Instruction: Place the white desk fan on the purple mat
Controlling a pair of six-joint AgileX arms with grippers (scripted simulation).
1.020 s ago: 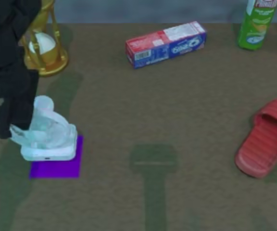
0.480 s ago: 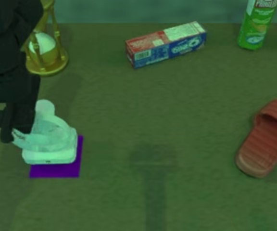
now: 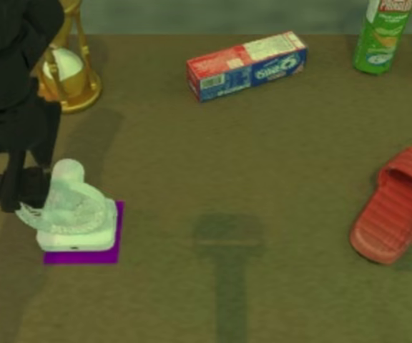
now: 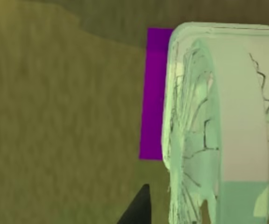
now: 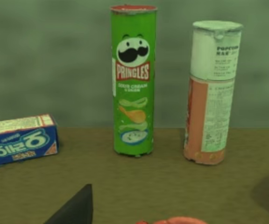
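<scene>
- On the purple mat (image 3: 113,251), near the gold hourglass (image 3: 66,75), we are seeing the white desk fan (image 3: 74,211) resting with its rectangular base flat, covering most of the mat; purple is showing only along the edge facing away from the hourglass and along one side.
- Just beside the fan, on the side away from the mat's exposed strip, we are holding our left gripper (image 3: 9,187); from above its fingers are appearing closed on the fan's grilled head, still holding it, though the wrist view is showing only one dark fingertip (image 4: 139,210).
- We are judging the placing step as still under way and the release as next; the move after that is calling for a clean lift away without brushing the head.
- The fan is looking all white, with a round grille, a cylindrical housing behind it and a rectangular base.
- Our right arm is parked out of the top view, facing a Pringles can (image 5: 133,79) and a popcorn tube (image 5: 211,91); we cannot tell its fingers' state.
</scene>
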